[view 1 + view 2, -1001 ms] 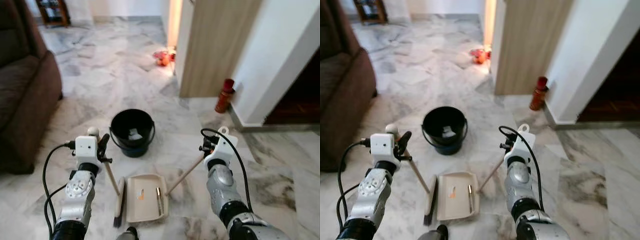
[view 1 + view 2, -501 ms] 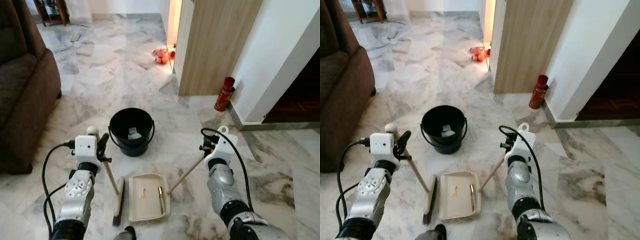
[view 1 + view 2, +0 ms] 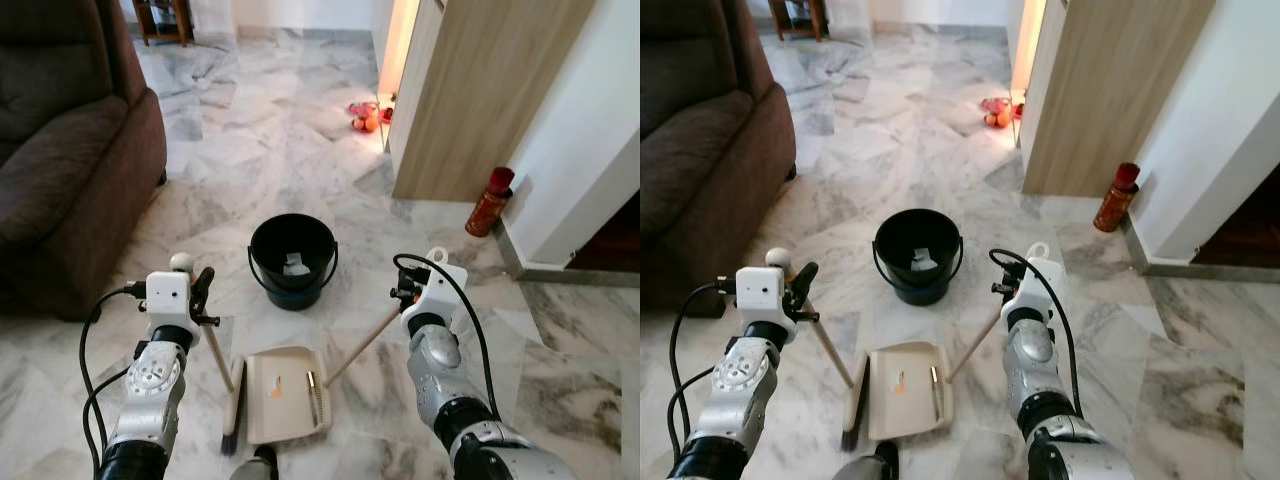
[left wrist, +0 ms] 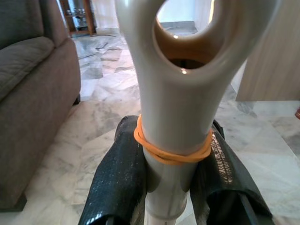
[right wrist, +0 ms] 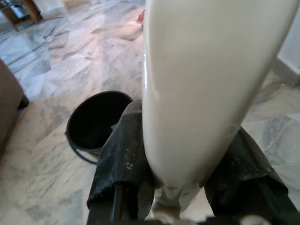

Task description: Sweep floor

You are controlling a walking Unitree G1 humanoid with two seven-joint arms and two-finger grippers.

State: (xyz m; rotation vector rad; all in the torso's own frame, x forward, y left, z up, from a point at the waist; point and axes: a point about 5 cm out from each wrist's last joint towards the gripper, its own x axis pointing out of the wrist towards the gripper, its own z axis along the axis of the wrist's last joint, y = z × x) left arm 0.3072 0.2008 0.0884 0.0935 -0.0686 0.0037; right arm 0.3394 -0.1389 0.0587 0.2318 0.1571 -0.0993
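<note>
We note a brown sofa (image 3: 60, 150) far left and a black bucket (image 3: 292, 262) centre. Near us, the dustpan (image 3: 285, 393) lies between arms; the right gripper (image 5: 183, 173) clamps its handle, the left gripper (image 4: 171, 187) clamps the broom (image 3: 228, 385).

Both eye views look forward and down from the head onto the same marble floor (image 3: 250, 160), sofa (image 3: 60, 150) and black bucket (image 3: 292, 262); each wrist view sits very close behind its fingers (image 4: 117, 183), facing along them; the right one also catches the bucket.
</note>
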